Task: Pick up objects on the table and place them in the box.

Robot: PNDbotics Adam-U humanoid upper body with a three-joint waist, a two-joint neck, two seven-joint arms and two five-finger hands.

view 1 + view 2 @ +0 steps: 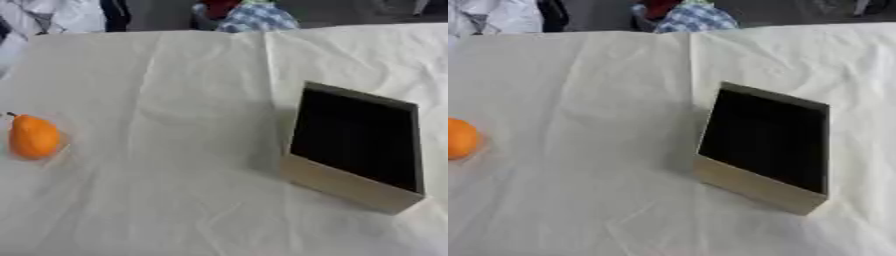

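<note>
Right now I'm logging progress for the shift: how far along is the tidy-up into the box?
Nothing looks done: the tan cardboard box with the dark interior shows nothing inside. Nothing is in hand; neither hand is in view. Left: the orange pear-shaped fruit lies on the white tablecloth at far left, apart from the box.

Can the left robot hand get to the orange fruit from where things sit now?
Probably yes. The orange fruit lies alone on the white cloth at the robot's left, well apart from the box, with nothing around it. Neither robot hand is in view, so actual reach is unconfirmed.

Fruit [33,137] lies well left of box [353,186].
</note>
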